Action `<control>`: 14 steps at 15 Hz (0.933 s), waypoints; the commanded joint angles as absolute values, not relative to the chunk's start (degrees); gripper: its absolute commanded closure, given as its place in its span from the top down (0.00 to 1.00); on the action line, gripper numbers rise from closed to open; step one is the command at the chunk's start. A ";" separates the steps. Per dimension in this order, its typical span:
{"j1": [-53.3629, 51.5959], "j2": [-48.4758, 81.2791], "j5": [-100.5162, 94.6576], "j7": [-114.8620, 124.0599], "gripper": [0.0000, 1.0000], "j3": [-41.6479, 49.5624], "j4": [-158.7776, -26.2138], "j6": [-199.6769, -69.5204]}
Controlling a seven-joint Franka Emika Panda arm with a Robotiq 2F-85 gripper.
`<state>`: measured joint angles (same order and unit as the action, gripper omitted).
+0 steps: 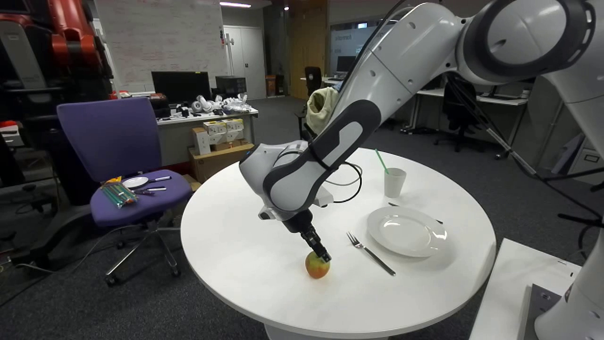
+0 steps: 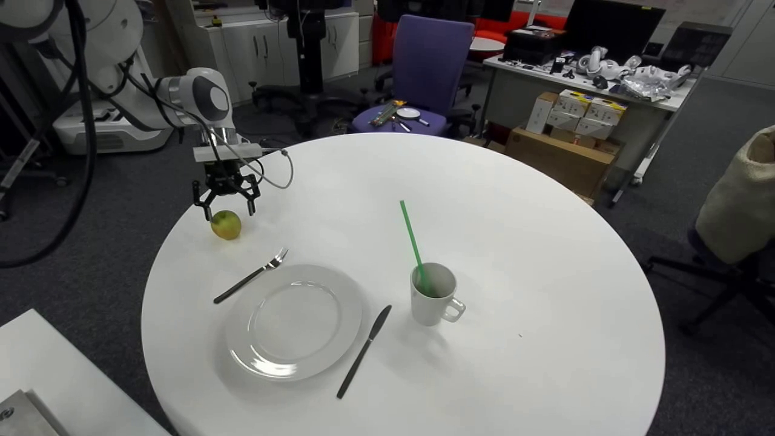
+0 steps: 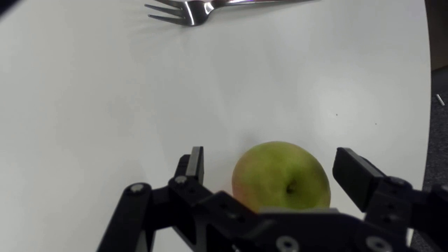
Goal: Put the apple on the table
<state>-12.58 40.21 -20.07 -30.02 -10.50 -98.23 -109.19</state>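
Note:
The apple (image 1: 315, 268) is small, round and yellow-green with a reddish-orange blush. It rests on the white round table (image 1: 245, 245) and shows in both exterior views (image 2: 227, 227). In the wrist view the apple (image 3: 276, 175) lies between the two fingers, stem hollow upward, its lower edge hidden by the gripper body. My gripper (image 3: 271, 157) is open, with a visible gap on each side of the apple. In an exterior view the gripper (image 2: 230, 212) points down, its fingertips around the height of the apple's top. The table also shows in the wrist view (image 3: 105, 105).
A fork (image 1: 373, 257) lies beside the apple, with a white plate (image 1: 408, 233) beyond it. A knife (image 2: 366, 351) and a white mug (image 2: 431, 303) with a green straw (image 2: 412, 236) stand farther off. The table's edge (image 3: 427, 105) is near the apple.

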 commanded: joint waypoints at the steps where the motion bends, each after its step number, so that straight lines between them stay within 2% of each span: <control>1: -11.78 36.17 -16.25 -26.61 1.00 -11.38 -98.79 -102.47; 4: -9.53 30.12 -8.89 -23.95 1.00 -12.42 -102.17 -98.68; 7: -6.87 21.56 -2.08 -21.85 1.00 -11.87 -108.07 -101.45; 14: 1.02 3.89 9.61 -23.35 1.00 -5.47 -119.78 -103.19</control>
<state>-2.02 13.26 5.71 -22.74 -8.20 -111.34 -100.32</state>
